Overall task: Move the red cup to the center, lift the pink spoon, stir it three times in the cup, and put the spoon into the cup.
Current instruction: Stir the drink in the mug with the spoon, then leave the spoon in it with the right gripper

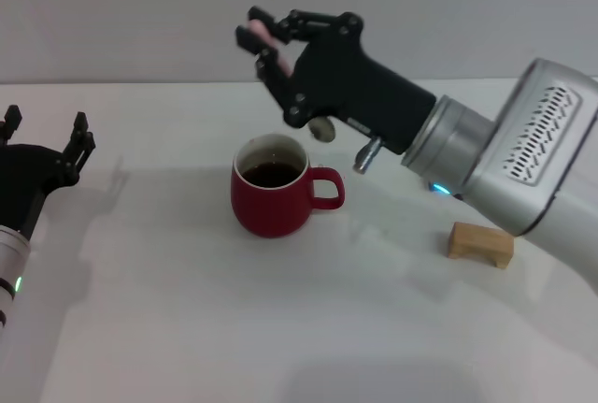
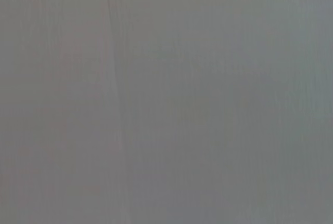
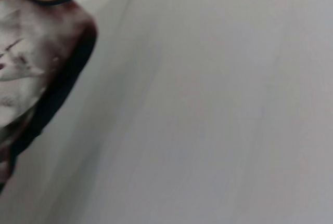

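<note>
The red cup (image 1: 274, 199) stands upright in the middle of the white table (image 1: 187, 309), handle to the right, with dark liquid inside. My right gripper (image 1: 261, 48) hangs above and just behind the cup, shut on the pink spoon (image 1: 277, 64). The pale pink handle shows between the fingers. The grey metal bowl (image 1: 322, 128) hangs just above the cup's far rim, outside the liquid. My left gripper (image 1: 47, 141) is moving at the table's left edge, open and empty. Neither wrist view shows the cup or the spoon.
A tan wooden block (image 1: 480, 243) lies on the table to the right of the cup, under my right arm. The right wrist view shows part of a person's patterned shirt (image 3: 31, 52). The left wrist view shows only a plain grey surface.
</note>
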Controlling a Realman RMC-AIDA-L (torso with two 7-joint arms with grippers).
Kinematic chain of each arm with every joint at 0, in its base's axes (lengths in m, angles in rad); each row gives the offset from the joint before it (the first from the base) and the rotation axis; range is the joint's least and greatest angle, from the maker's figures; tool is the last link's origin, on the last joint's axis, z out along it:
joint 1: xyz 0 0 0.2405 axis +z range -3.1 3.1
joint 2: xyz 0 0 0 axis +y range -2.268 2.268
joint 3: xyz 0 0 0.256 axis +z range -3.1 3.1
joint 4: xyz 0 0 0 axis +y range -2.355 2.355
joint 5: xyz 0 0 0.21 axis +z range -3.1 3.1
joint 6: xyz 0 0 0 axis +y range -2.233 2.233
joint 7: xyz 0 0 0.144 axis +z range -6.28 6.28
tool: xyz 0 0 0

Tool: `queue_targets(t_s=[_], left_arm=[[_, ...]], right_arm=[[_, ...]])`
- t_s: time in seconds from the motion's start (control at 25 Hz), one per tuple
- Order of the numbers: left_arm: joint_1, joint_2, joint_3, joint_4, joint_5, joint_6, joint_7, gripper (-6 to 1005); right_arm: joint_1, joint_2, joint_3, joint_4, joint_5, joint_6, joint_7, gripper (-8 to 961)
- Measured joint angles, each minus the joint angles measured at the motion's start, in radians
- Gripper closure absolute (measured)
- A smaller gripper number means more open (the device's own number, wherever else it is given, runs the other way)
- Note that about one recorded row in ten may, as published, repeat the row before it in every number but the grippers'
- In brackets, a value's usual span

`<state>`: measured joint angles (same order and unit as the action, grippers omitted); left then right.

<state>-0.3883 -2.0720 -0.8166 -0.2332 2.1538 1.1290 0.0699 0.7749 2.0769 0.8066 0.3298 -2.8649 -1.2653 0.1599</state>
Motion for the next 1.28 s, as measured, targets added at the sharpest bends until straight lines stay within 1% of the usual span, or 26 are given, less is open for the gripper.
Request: queue_targets(t_s=[0.04, 0.08, 0.16, 0.2, 0.24, 0.28, 0.32, 0.36, 0.4, 0.44, 0.48, 0.52, 0.56, 0.64, 0.72, 0.76, 0.8, 0.84, 1.28], left_arm=[[0.000, 0.000, 0.000, 0.000, 0.000, 0.000, 0.000, 165], [0.000, 0.000, 0.012, 0.000, 0.002, -0.018, 0.000, 165], [0.000, 0.000, 0.024, 0.000, 0.003, -0.025, 0.000, 165], [0.000, 0.000, 0.024, 0.000, 0.003, -0.025, 0.000, 165], [0.000, 0.000, 0.024, 0.000, 0.003, -0.025, 0.000, 166], [0.000, 0.000, 0.024, 0.000, 0.003, -0.025, 0.000, 166], [-0.001, -0.002, 0.043, -0.002, 0.003, -0.033, 0.000, 166], [-0.001, -0.002, 0.043, -0.002, 0.003, -0.033, 0.000, 166], [-0.002, -0.002, 0.075, -0.022, 0.003, -0.056, 0.000, 166], [-0.002, -0.002, 0.075, -0.022, 0.003, -0.056, 0.000, 166], [-0.005, -0.001, 0.094, -0.028, 0.003, -0.067, 0.000, 166], [-0.005, -0.001, 0.094, -0.028, 0.003, -0.067, 0.000, 166], [-0.005, -0.001, 0.094, -0.028, 0.003, -0.067, 0.000, 166], [-0.013, -0.002, 0.137, -0.053, 0.003, -0.097, 0.000, 166], [-0.013, -0.002, 0.137, -0.053, 0.003, -0.097, 0.000, 166], [-0.017, -0.002, 0.151, -0.061, 0.003, -0.106, 0.000, 166], [-0.017, -0.002, 0.151, -0.061, 0.003, -0.106, 0.000, 166], [-0.026, -0.004, 0.188, -0.083, 0.003, -0.127, -0.001, 166], [-0.042, -0.005, 0.221, -0.103, 0.003, -0.173, -0.004, 166]], right_arm=[[-0.040, 0.001, 0.026, 0.033, 0.000, -0.007, -0.053, 818], [-0.040, 0.001, 0.026, 0.033, 0.000, -0.007, -0.053, 818], [-0.096, -0.002, 0.049, 0.088, -0.002, -0.009, -0.112, 818], [-0.096, -0.002, 0.049, 0.088, -0.002, -0.009, -0.112, 818], [-0.129, -0.004, 0.062, 0.108, -0.003, -0.010, -0.120, 818], [-0.129, -0.004, 0.062, 0.108, -0.003, -0.010, -0.120, 818], [-0.144, -0.004, 0.070, 0.113, -0.003, -0.012, -0.124, 818], [-0.176, -0.004, 0.084, 0.124, -0.003, -0.017, -0.132, 818], [-0.176, -0.004, 0.084, 0.124, -0.003, -0.017, -0.132, 818], [-0.211, -0.004, 0.095, 0.140, -0.003, -0.028, -0.137, 818], [-0.211, -0.004, 0.095, 0.140, -0.003, -0.028, -0.137, 818], [-0.229, -0.004, 0.101, 0.150, -0.003, -0.032, -0.146, 818], [-0.272, -0.004, 0.112, 0.177, -0.004, -0.037, -0.176, 818], [-0.286, -0.004, 0.115, 0.187, -0.004, -0.038, -0.188, 818], [-0.316, -0.004, 0.116, 0.208, -0.004, -0.038, -0.209, 818], [-0.333, -0.006, 0.116, 0.219, -0.005, -0.038, -0.212, 818], [-0.333, -0.006, 0.116, 0.219, -0.005, -0.038, -0.212, 818], [-0.343, -0.006, 0.114, 0.221, -0.006, -0.044, -0.213, 818], [-0.363, -0.007, 0.104, 0.216, -0.017, -0.087, -0.207, 819]])
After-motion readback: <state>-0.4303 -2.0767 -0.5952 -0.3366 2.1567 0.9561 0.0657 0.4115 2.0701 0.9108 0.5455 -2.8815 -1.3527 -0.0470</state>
